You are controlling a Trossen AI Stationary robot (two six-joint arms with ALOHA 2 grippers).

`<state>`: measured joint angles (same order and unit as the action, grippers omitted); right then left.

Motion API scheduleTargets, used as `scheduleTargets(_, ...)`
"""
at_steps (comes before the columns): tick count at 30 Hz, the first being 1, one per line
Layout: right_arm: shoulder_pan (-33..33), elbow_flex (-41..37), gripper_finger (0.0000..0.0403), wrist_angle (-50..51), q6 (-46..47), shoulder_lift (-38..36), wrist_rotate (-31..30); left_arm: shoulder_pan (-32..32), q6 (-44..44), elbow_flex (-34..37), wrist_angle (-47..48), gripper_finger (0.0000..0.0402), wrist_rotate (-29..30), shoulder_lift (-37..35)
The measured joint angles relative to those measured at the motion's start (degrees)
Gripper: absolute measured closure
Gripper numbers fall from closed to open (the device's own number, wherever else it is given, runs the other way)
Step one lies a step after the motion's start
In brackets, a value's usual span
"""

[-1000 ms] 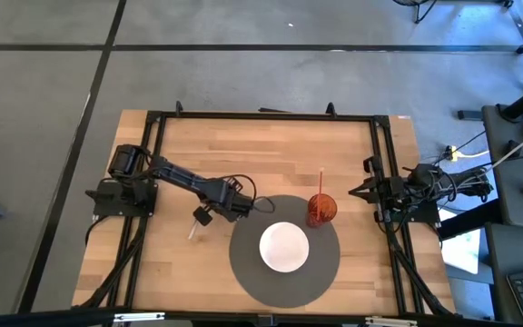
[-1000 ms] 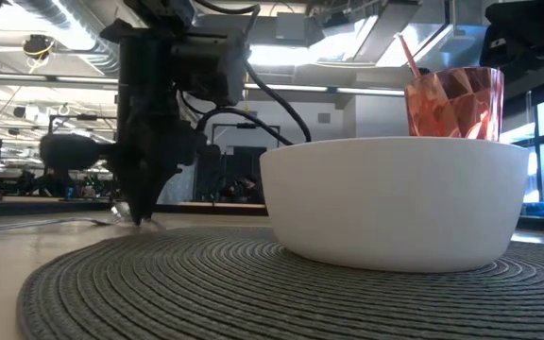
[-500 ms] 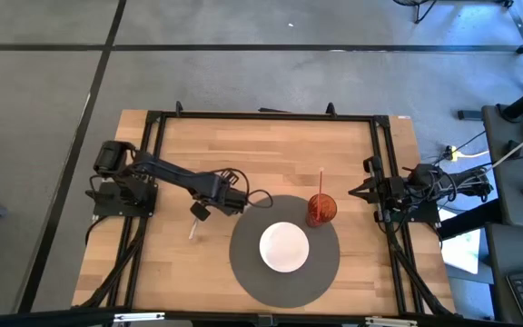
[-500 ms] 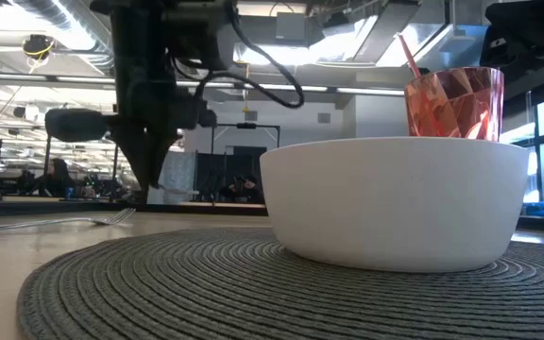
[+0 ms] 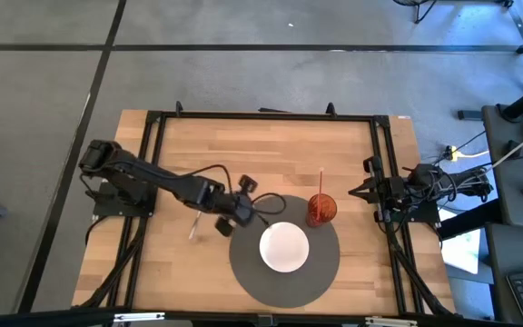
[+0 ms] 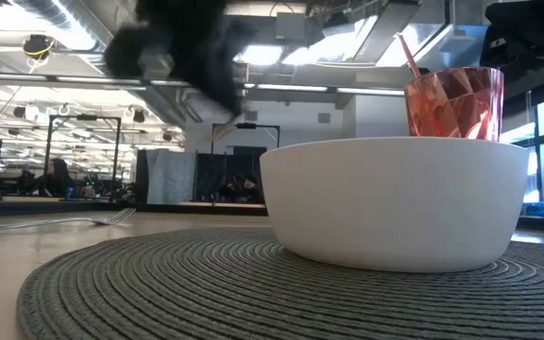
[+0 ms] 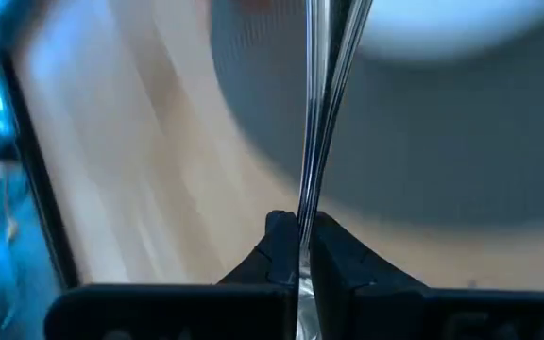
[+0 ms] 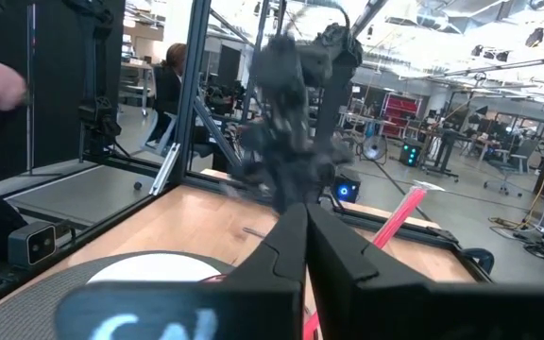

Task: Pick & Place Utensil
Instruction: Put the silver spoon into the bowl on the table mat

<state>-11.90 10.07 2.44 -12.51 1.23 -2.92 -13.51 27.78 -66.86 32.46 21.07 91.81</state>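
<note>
Your left hand (image 7: pixel 302 247) is pinched tight on one thin metal utensil (image 7: pixel 321 113), left of centre over the table (image 5: pixel 271 154). One fork (image 5: pixel 192 227), one white bowl (image 5: pixel 284 247), one red cup (image 5: pixel 321 208). Your right hand (image 8: pixel 302 222) is pressed together, holding nothing.

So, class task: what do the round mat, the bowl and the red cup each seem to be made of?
Mat: looks like woven cord or vinyl, dull grey, with concentric ribs.
Bowl: probably ceramic or melamine, plain white with a smooth soft sheen.
Cup: likely clear red plastic or glass, faceted and see-through, holding a straw.
</note>
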Motion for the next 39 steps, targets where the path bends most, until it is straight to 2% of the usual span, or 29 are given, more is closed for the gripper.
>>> scheduleTargets(7, 0.00, 0.00, 0.0392, 0.00, 0.07, 0.00, 0.02, -3.64, -5.38, -7.69, -14.95, 0.0396, -11.69, 3.57)
scheduleTargets(12, -0.02, 0.00, 0.0392, 0.00, 0.11, -0.02, 0.02, -4.80, -11.34, -14.19, -18.43, 0.0396, -17.38, 10.07)
scheduleTargets(18, -0.02, 0.00, 0.0392, 0.00, 0.38, 0.00, 0.04, -3.87, -14.84, -23.24, -15.74, 0.0396, -18.46, 21.63)
scheduleTargets(24, -0.02, 0.00, 0.0392, 0.00, 0.44, 0.00, 0.09, -2.12, -17.06, -30.84, -12.63, 0.0395, -23.52, 29.53)
scheduleTargets(28, -0.02, 0.00, 0.0392, 0.02, 0.31, -0.02, 0.09, -1.16, -18.84, -31.84, -12.34, 0.0396, -25.77, 31.61)
scheduleTargets(39, -0.01, 0.00, 0.0392, 0.07, 0.42, -0.01, 0.09, -0.32, -20.13, -31.88, -10.77, 0.0395, -25.75, 32.04)
